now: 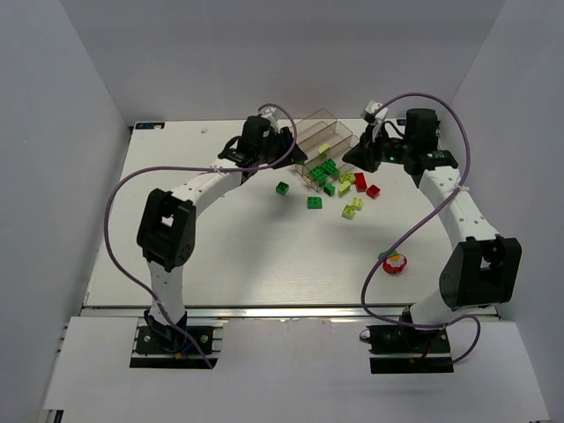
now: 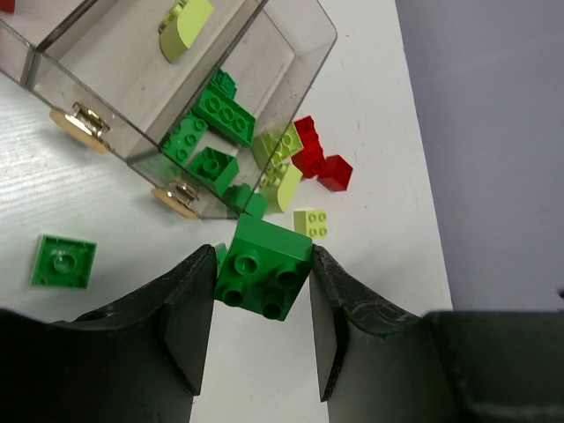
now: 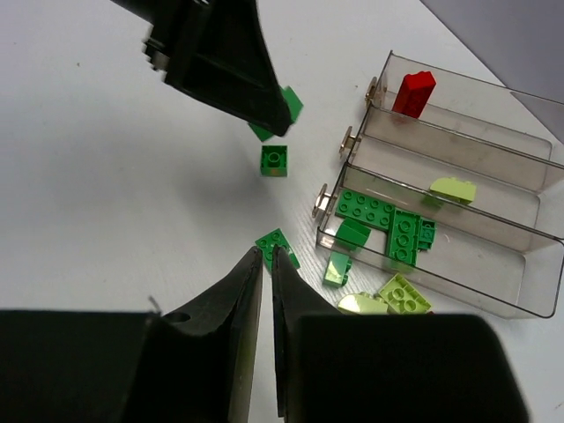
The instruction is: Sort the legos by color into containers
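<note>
My left gripper (image 2: 263,273) is shut on a dark green square lego (image 2: 264,264), held above the table just off the open end of the clear three-compartment tray (image 2: 291,53). It also shows in the top view (image 1: 284,148). The tray (image 1: 319,117) holds a red lego (image 3: 414,92) in one compartment, a lime one (image 3: 452,188) in the middle and several dark green ones (image 3: 388,220) in the third. My right gripper (image 3: 267,256) is shut and empty, high by the tray's right end. Loose green (image 1: 282,188), red (image 1: 360,181) and lime (image 1: 350,211) legos lie by the tray.
A small red and yellow object (image 1: 395,263) sits on the table near the right arm. White walls close in the table at the left, back and right. The two wrists hang close together over the tray's ends.
</note>
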### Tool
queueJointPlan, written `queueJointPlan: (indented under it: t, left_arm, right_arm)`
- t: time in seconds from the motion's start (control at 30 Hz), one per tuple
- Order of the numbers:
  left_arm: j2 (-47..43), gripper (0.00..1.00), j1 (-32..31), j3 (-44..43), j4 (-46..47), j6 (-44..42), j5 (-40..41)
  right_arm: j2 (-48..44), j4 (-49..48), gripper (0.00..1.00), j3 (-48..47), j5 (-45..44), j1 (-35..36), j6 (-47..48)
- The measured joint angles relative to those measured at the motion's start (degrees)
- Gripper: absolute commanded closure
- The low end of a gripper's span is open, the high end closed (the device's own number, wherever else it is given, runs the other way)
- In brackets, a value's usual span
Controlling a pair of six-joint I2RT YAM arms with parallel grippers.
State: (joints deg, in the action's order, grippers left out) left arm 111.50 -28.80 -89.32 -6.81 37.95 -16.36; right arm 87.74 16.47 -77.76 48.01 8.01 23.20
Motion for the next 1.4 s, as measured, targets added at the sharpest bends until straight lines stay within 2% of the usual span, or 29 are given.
queueJointPlan:
  t: [0.47,1.03,1.27,1.4]
  left_arm:
    - [12.8,0.93,-0.4,-15.9,-3.6,-1.1,4.3]
    - [26.1,0.88,-1.4,-28.2,-3.4,-0.3,5.2]
    - [27.0,0.82,-3.4,-28.2,-3.5,0.0,5.1]
    - [27.0,0.67,-4.0,-28.2,-3.6,0.0,5.3]
  right_arm:
    - [-1.1,-2.4,0.83,2.8,-0.7,-4.0,-7.0]
    - [-2.2,-3.0,0.83,4.7,0.4,-6.0,-7.8]
    - [-2.2,-2.9,0.83,5.7,0.8,-6.3,-7.9]
    - [-2.2,-2.9,0.83,5.9,1.0,-6.5,-8.0]
